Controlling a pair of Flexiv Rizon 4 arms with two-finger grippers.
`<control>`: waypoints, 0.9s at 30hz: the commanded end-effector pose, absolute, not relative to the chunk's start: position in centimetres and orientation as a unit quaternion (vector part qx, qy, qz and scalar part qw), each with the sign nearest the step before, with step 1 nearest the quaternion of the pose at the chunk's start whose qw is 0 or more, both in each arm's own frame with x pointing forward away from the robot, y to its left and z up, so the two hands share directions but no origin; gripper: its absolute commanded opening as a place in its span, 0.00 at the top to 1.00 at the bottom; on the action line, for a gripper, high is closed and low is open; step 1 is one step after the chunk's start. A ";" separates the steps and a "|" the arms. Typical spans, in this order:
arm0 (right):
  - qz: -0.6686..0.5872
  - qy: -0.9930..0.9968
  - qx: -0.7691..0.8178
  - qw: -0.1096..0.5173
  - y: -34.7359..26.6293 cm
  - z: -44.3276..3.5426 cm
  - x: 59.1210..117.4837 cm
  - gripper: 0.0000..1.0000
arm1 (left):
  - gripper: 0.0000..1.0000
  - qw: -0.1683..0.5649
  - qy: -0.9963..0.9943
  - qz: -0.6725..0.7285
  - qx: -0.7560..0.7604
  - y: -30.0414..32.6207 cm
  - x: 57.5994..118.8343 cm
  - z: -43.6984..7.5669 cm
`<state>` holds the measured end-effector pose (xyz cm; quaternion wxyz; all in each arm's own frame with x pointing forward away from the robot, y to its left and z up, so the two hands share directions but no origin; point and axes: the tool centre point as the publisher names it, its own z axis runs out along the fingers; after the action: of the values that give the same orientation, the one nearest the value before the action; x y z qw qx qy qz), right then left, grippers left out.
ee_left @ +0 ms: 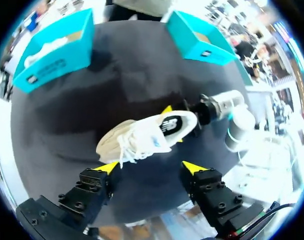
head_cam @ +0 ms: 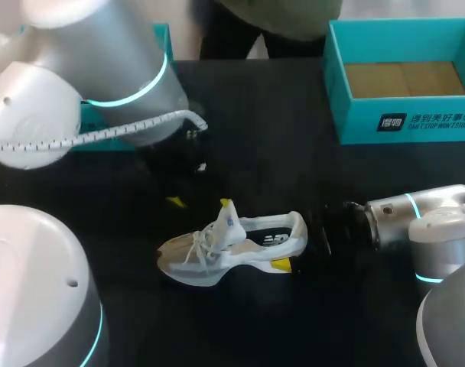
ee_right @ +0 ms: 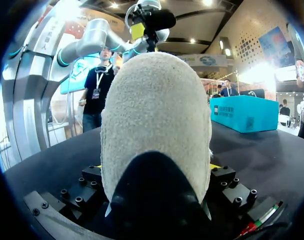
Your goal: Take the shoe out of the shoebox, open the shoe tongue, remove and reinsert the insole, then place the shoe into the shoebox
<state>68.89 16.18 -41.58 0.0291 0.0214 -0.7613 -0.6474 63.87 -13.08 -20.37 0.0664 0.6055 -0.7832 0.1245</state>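
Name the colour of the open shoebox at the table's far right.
Teal outside, brown cardboard floor inside; the shoebox shows best in the head view.

Black desk [head_cam: 278,115], matte and plain, spread across nearly the whole head view and darkest toward the near side. Seen from the left wrist as dark grey rather than black [ee_left: 132,85], washed by bright light from above, with a paler sheen over the middle and deeper bands of shadow lying across it. Rim drawn there as a curve. Seen from the right wrist low and almost edge-on [ee_right: 262,155]: smooth, faintly glossy, catching a pale wash of light toward the far edge. Brightly lit in all three views, with soft-edged shadows on the surface.
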 end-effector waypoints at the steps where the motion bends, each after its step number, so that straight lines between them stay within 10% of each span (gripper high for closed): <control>1: -0.646 -0.762 0.021 0.029 16.3 -41.6 69.0 1.00 | 0.53 0.080 -0.819 0.100 0.559 -15.9 65.6 -19.4; 3: -0.646 -0.762 0.021 0.029 16.3 -41.6 69.0 1.00 | 0.64 0.080 -0.846 0.097 0.518 -16.4 65.9 -18.8; 5: -0.646 -0.762 0.021 0.029 16.3 -41.6 69.0 1.00 | 1.00 0.075 -0.863 0.104 0.488 -16.6 66.0 -18.2; 27: -0.646 -0.762 0.021 0.029 16.3 -41.6 69.0 1.00 | 1.00 0.078 -0.955 0.075 0.277 -18.5 67.6 -16.5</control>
<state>68.88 16.18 -41.57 0.0292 0.0214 -0.7613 -0.6474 67.50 -18.15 -16.64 0.0746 0.2782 -0.9533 0.0911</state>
